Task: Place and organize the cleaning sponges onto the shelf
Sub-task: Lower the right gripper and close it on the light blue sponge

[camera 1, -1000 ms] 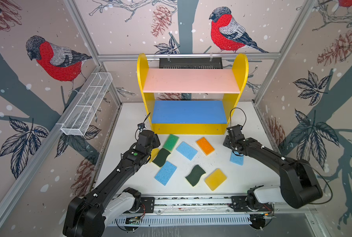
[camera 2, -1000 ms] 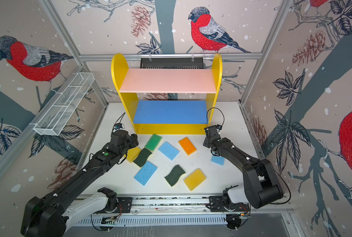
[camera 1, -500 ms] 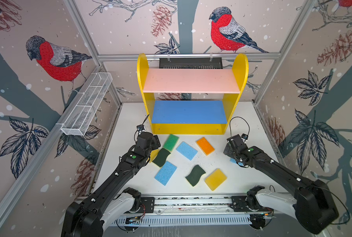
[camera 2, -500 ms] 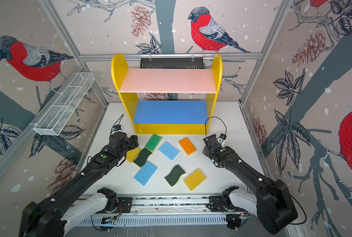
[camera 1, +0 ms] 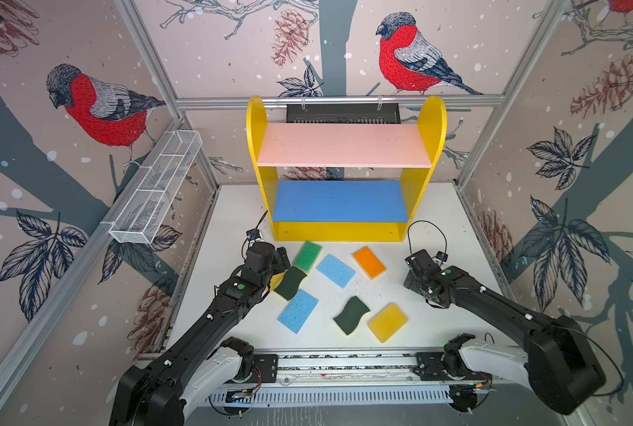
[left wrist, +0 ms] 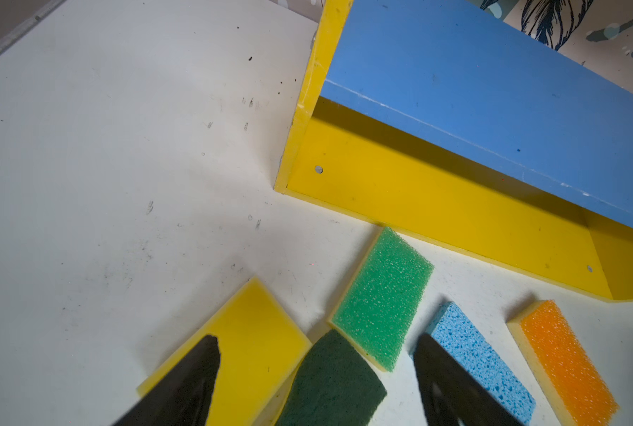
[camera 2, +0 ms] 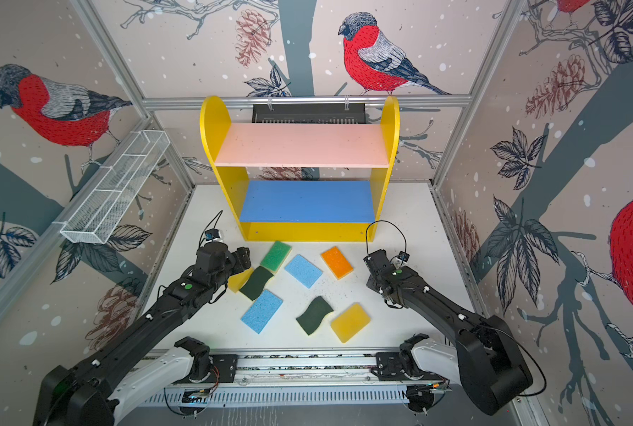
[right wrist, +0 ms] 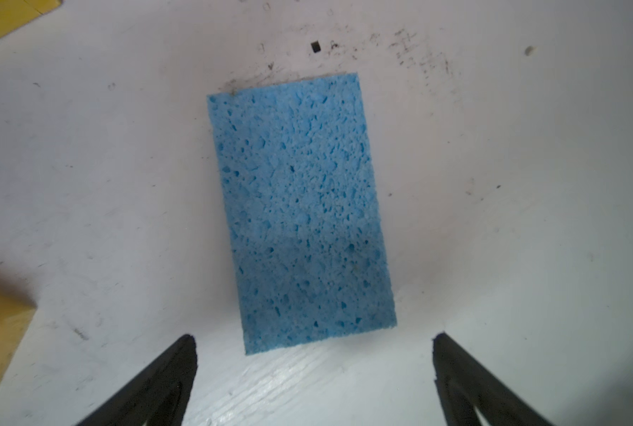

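Left gripper [left wrist: 317,339] open, straddling a dark green scourer [left wrist: 333,380], one finger [left wrist: 193,376] over a yellow sponge [left wrist: 256,332], perhaps not touching. Right gripper [right wrist: 314,336] wide open, blue sponge [right wrist: 300,214] just ahead, hidden by the arm [camera 1: 492,306] in both top views. Shelf [camera 1: 344,145] at upper centre.

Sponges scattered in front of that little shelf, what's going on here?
Tidying has barely begun and nothing is held. The left end effector hovers open over a dark green scourer; the right end effector hovers open over a light blue sponge. No sponge shows on the yellow shelf yet.
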